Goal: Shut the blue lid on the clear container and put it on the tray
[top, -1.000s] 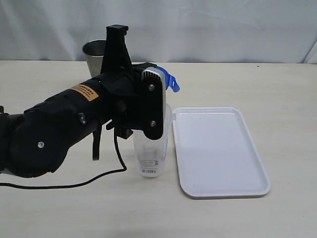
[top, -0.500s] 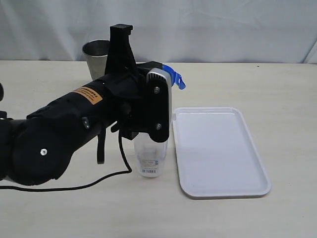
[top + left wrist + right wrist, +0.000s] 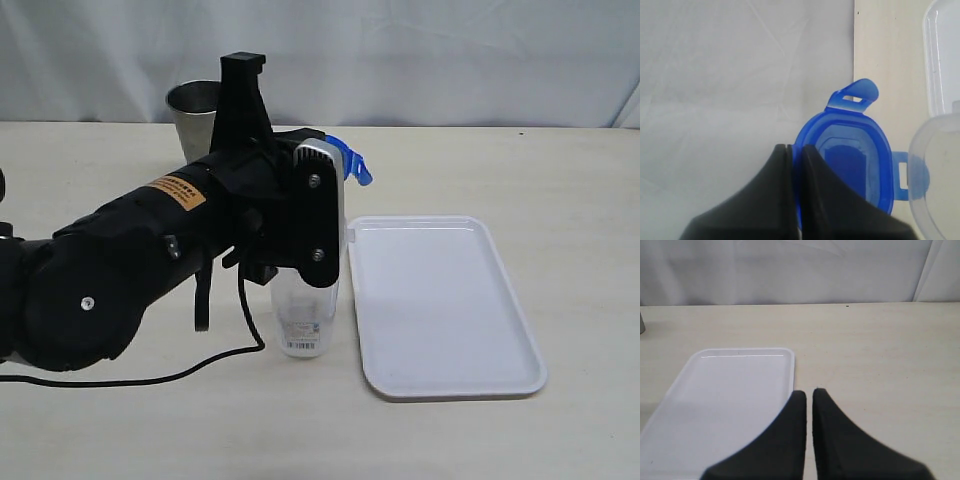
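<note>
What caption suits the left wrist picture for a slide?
Left gripper pinching the blue lid by its rim, beside the open mouth of the clear container.

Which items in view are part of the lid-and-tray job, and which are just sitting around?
Job: blue lid, pinched in the left gripper; clear container; white tray.
Just there: grey steel tumbler at the back; right gripper, shut and empty.

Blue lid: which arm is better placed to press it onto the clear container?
Left. Its jaws grip the blue lid beside the clear container's rim; the right jaws are shut, empty.
</note>
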Controlling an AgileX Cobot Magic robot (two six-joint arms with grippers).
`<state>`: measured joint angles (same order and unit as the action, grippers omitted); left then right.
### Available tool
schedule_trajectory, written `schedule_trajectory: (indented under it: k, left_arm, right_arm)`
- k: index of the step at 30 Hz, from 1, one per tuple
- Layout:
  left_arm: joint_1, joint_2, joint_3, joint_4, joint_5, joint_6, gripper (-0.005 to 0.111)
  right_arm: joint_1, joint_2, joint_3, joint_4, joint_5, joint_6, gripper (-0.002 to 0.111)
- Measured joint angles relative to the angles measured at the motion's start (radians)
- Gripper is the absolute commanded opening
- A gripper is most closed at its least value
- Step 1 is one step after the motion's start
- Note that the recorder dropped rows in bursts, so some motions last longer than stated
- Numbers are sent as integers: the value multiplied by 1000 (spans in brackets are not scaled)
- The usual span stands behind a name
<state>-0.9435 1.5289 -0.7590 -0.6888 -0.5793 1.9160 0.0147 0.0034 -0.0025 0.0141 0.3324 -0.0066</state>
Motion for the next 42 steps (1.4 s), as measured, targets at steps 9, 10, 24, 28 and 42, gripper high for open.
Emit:
schedule_trajectory:
  k: [9, 10, 24, 28, 42]
  left_arm:
    - [0, 0, 4, 0, -4, 0, 0]
    - [0, 0, 14, 0, -20, 0, 0]
    - [-45, 0, 56, 2, -122, 0, 0]
    - [-56, 0, 56, 0, -122, 0, 0]
    - [-98, 0, 92, -27, -170, 0, 0]
  right_arm:
    - [0, 0, 0, 0, 0, 0, 5]
    - [0, 0, 0, 0, 0, 0, 5]
    - [0, 0, 0, 0, 0, 0, 5]
    - [0, 0, 0, 0, 0, 0, 5]
    - [0, 0, 0, 0, 0, 0, 5]
